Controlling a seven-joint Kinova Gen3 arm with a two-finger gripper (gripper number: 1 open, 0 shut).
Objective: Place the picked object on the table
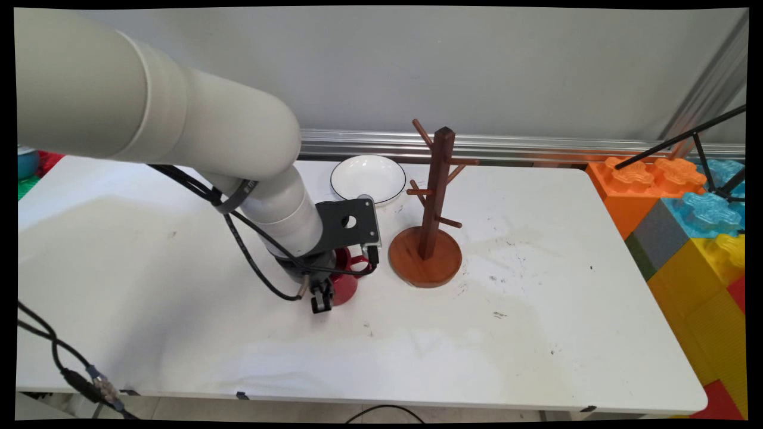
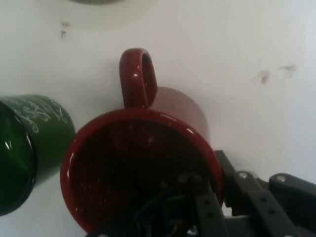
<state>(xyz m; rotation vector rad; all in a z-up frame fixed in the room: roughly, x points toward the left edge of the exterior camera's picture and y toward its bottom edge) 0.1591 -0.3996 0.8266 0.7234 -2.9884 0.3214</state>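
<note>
Red ceramic fills my hand view: my end effector (image 1: 322, 296) straddles the rim of a red mug (image 2: 138, 168), one finger inside the bowl and one outside at the lower right, grasping the wall. In the main view the mug (image 1: 344, 280) stands at centre frame on the white tabletop (image 1: 536, 310), its handle pointing right. A green mug with white lettering (image 2: 29, 143) lies just beside it at the hand view's left edge. Right of the red mug stands a wooden mug tree (image 1: 430, 220) on a round base. Behind, toward the wall, sits a white bowl (image 1: 368, 177). Coloured blocks (image 1: 685, 238) stack at the right edge.
</note>
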